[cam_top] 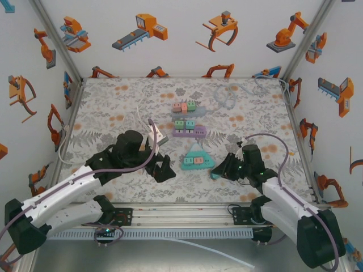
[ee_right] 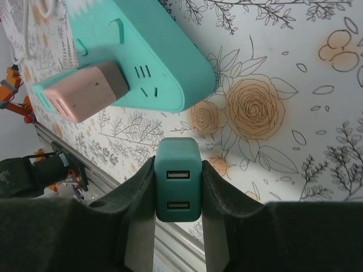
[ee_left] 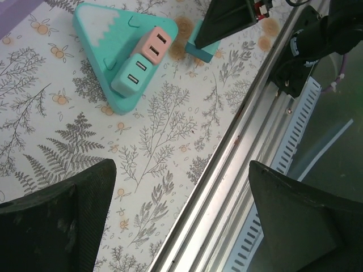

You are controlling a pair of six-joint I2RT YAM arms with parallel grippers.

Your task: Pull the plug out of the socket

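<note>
L gripper (cam_top: 163, 168) spread wide, nothing in it, up high, well clear of the teal triangle socket (cam_top: 197, 160), not bracing it. Socket sits flat on table (cam_top: 113, 113) w/ pink plug (ee_right: 79, 93) seated in its face. R gripper (ee_right: 178, 170) clenched across teal plug (ee_right: 178, 190) sides for a square pull; plug's near socket but apart. Looks done.

floral tabletop (cam_top: 113, 113), robot-print walls (cam_top: 181, 34)
</note>
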